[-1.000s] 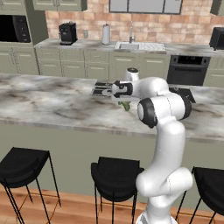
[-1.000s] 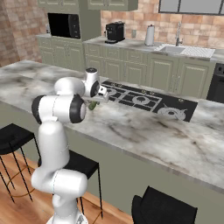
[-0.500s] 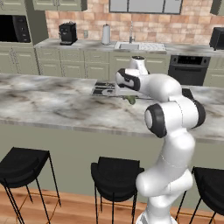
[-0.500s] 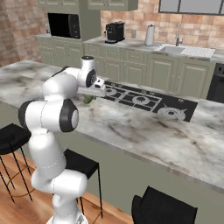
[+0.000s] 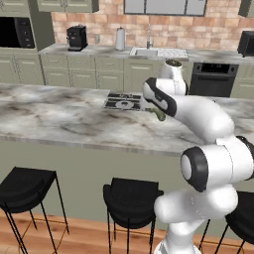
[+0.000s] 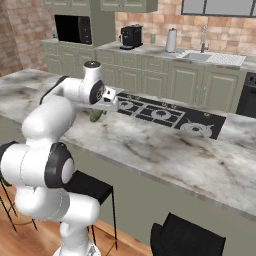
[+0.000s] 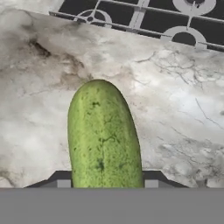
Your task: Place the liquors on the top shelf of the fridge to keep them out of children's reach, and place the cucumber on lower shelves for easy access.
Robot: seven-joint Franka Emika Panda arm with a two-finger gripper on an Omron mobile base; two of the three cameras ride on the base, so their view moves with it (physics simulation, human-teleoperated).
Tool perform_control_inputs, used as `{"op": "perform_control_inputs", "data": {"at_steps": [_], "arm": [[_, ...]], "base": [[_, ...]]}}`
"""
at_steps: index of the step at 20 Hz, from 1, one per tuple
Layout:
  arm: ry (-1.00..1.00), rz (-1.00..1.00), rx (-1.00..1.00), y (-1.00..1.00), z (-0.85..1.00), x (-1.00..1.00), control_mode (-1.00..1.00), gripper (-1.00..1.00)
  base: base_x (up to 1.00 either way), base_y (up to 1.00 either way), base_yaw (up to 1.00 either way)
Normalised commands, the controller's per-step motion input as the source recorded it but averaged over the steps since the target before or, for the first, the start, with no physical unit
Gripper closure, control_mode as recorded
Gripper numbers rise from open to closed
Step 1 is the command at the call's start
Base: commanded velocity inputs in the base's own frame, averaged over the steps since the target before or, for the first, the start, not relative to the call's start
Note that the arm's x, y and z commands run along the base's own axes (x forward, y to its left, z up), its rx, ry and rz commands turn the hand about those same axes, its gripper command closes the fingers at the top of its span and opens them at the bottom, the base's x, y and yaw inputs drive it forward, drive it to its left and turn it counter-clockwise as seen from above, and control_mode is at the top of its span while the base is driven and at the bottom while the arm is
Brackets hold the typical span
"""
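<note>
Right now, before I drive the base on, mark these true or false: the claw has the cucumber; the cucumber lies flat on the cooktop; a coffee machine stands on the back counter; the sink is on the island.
1. The claw has the cucumber. True: it sits between the fingertips, above the marble island counter.
2. The cucumber lies flat on the cooktop. False: it is held beside the cooktop, over marble.
3. A coffee machine stands on the back counter. True.
4. The sink is on the island. False: it is in the back counter.
</note>
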Motion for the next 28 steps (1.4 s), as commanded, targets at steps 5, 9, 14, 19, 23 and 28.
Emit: {"op": "perform_control_inputs", "data": {"at_steps": [5,9,14,19,23,28], "arm": [[-0.23,0.00,0.00,-0.18,0.41,-1.00,-1.00,1.00],[-0.23,0.00,0.00,-0.10,0.47,-1.00,-1.00,1.00],[-0.12,0.00,-0.02,0.00,0.46,-1.00,-1.00,1.00],[-0.03,0.00,-0.03,-0.04,0.39,-1.00,-1.00,1.00],[-0.03,0.00,-0.01,-0.03,0.31,-0.82,-1.00,1.00],[-0.07,0.00,0.00,-0.02,0.29,-0.56,-1.00,1.00]], "base": [[0.00,0.00,0.00],[0.00,0.00,0.00],[0.00,0.00,0.00],[0.00,0.00,0.00],[0.00,0.00,0.00],[0.00,0.00,0.00]]}}
